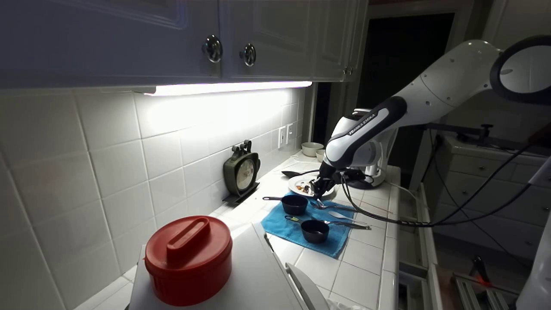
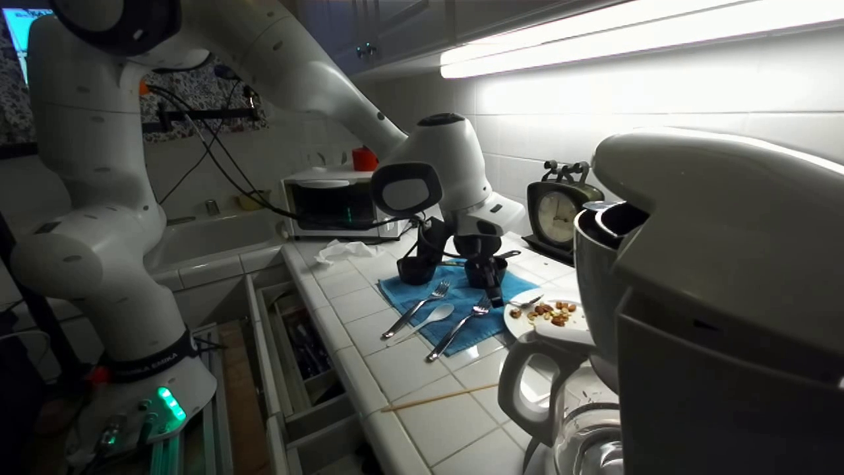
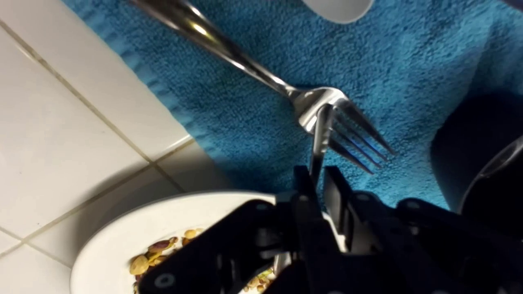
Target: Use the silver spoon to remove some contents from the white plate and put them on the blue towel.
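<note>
A slim silver metal spoon (image 3: pixel 322 126) slants from above a bright blue rectangular terry towel (image 3: pixel 408 81), lying flat, to a small round shallow white plate (image 3: pixel 184 216), the spoon's head mostly hidden in the wrist view. There, the plate's rim overlaps 1 towel edge. Little brown and yellowish nut-like bits (image 2: pixel 543 309) lie scattered on the plate.
</note>
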Controlling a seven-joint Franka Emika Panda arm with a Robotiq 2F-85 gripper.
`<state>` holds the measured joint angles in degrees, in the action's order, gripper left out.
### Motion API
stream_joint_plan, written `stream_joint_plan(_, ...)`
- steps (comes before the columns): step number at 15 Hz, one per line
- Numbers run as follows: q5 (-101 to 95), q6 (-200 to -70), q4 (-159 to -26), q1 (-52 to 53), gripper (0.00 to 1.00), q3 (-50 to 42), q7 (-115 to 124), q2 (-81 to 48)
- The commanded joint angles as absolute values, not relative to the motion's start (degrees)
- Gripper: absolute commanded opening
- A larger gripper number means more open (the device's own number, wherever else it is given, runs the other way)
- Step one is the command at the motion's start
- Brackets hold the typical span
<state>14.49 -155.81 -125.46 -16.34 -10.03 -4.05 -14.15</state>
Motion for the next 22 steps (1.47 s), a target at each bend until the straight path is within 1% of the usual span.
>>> stream_joint_plan(1, 16.4, -154.1, -124.2, -17.1, 0.11, -9.2, -4.2, -14.4)
stream_joint_plan(2, 16.6, -154.0, -124.2, -17.1, 0.08, -9.2, -4.4, -14.3)
stream_joint_plan(3, 16.5, -154.0, -124.2, -17.1, 0.01, -9.2, -4.3, -14.3)
stream_joint_plan(4, 16.6, -154.0, -124.2, -17.1, 0.06, -9.1, -4.4, -14.2)
stream_joint_plan(5, 16.4, -154.0, -124.1, -17.0, 0.04, -9.2, -4.3, -14.2)
stream_joint_plan(6, 16.5, -154.0, -124.1, -17.1, 0.06, -9.2, -4.4, -14.2)
stream_joint_plan(7, 16.6, -153.9, -124.0, -17.1, 0.05, -9.1, -4.5, -14.2)
stream_joint_plan(12, 16.5, -154.3, -124.4, -17.0, 0.07, -9.1, -4.5, -13.7)
stream_joint_plan(13, 16.4, -154.3, -124.6, -17.0, 0.31, -9.2, -4.3, -13.4)
stream_joint_plan(14, 16.2, -154.5, -124.7, -16.9, 0.31, -9.3, -4.2, -13.1)
stream_joint_plan(15, 16.1, -154.6, -124.7, -16.8, 0.34, -9.3, -4.2, -13.0)
stream_joint_plan(16, 16.3, -154.6, -124.6, -16.9, 0.39, -9.2, -4.3, -13.0)
stream_joint_plan(19, 16.2, -154.6, -123.8, -16.8, 0.61, -9.2, -4.3, -13.5)
stream_joint_plan(21, 16.2, -154.3, -123.1, -16.8, 0.73, -9.1, -4.2, -14.1)
stream_joint_plan(22, 16.2, -154.3, -122.9, -16.7, 0.82, -9.0, -4.2, -14.5)
